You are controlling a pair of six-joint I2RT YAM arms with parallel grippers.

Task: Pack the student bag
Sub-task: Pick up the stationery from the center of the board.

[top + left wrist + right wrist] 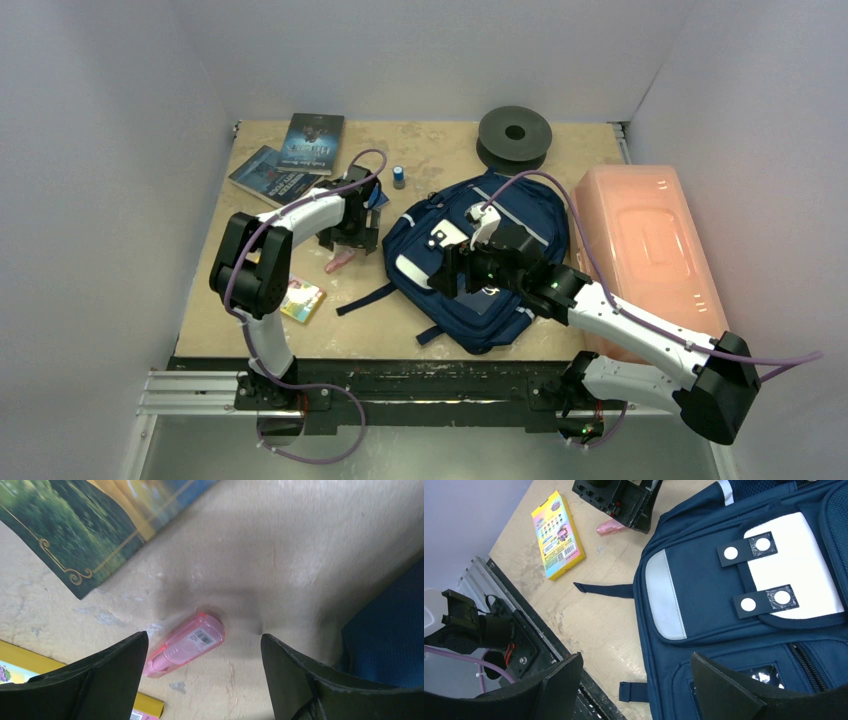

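The navy student bag [510,225] lies flat at the table's middle, front pockets up; it fills about the right half of the right wrist view [734,610]. My right gripper [452,272] is open and empty above its near left corner, its jaws wide apart [634,680]. My left gripper [345,238] is open, low over the table just left of the bag. A pink translucent pen-like case [186,644] lies on the table between its jaws, nearer the left finger [100,675], untouched. It also shows in the top view [338,263] and the right wrist view [610,527].
Two books [312,142] [270,176] lie at the back left. A small blue bottle [398,176] stands behind the bag. A yellow card box [302,300] lies near the front left. A dark spool [514,134] sits at the back. A pink plastic box [640,240] stands on the right.
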